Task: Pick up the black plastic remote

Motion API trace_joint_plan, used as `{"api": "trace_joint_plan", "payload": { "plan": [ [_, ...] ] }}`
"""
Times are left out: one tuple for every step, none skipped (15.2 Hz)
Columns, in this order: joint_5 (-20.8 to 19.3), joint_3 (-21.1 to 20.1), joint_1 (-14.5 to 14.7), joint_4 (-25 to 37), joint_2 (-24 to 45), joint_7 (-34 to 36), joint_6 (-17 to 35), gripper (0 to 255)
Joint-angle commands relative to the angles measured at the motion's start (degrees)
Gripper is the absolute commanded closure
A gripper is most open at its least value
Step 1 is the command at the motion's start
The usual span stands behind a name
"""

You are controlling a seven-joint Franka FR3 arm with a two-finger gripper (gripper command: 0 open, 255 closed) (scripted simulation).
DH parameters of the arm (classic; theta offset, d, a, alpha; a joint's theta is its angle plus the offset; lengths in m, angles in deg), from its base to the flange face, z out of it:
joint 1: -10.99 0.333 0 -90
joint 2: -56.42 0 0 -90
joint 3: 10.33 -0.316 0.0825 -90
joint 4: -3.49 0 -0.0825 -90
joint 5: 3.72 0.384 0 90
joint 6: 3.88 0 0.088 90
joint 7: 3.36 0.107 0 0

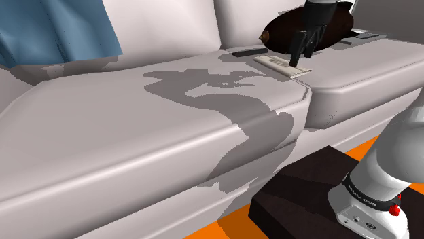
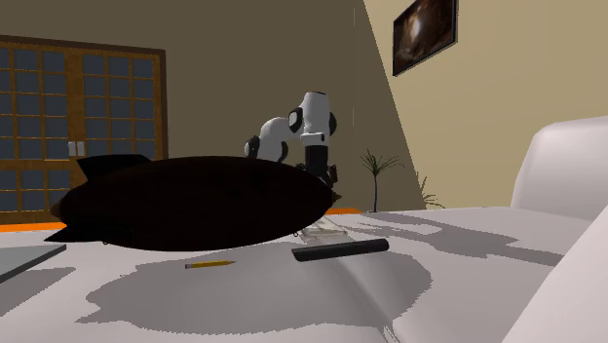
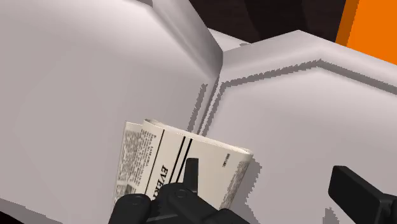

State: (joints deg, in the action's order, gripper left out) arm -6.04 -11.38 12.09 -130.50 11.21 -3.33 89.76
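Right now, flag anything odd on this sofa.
A large dark finned blimp-shaped object lies on the sofa, dwarfing the black remote beside it. The gripper, jaws open, hangs over the folded newspaper instead.

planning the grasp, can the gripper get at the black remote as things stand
Probably yes. The remote lies bare on the sofa cushion, nothing on it. The gripper, fingers open, hangs over the newspaper beside it. The big dark blimp-shaped thing close by may crowd the approach.

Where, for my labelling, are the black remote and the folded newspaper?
black remote (image 2: 340, 249): second exterior view, middle of its long body.
folded newspaper (image 3: 172, 149): wrist view, middle of its printed page.
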Motion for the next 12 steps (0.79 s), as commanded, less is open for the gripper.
{"api": "trace_joint_plan", "payload": {
  "plan": [
    [0.0,0.0,0.0,0.0,0.0,0.0,0.0,0],
    [-0.77,1.81,0.4,0.92,1.43,-3.56,0.37,0],
    [-1.49,3.62,0.9,1.99,2.99,-7.07,0.73,0],
    [-2.11,5.38,1.42,3.2,4.68,-10.58,1.05,0],
    [-2.63,7.09,1.99,4.55,6.48,-14.07,1.35,0],
    [-3.0,8.71,2.51,6.04,8.4,-17.6,1.62,0],
    [-3.3,10.33,3.14,7.65,10.42,-21.09,1.83,0],
    [-3.46,11.88,3.75,9.39,12.53,-24.59,2.0,0],
    [-3.49,13.37,4.36,11.26,14.74,-28.11,2.12,0],
    [-3.41,14.85,5.03,13.25,17.04,-31.62,2.17,0],
    [-3.2,16.27,5.7,15.35,19.41,-35.13,2.15,0],
    [-2.84,17.6,6.3,17.58,21.88,-38.68,2.07,0]
  ]
}}
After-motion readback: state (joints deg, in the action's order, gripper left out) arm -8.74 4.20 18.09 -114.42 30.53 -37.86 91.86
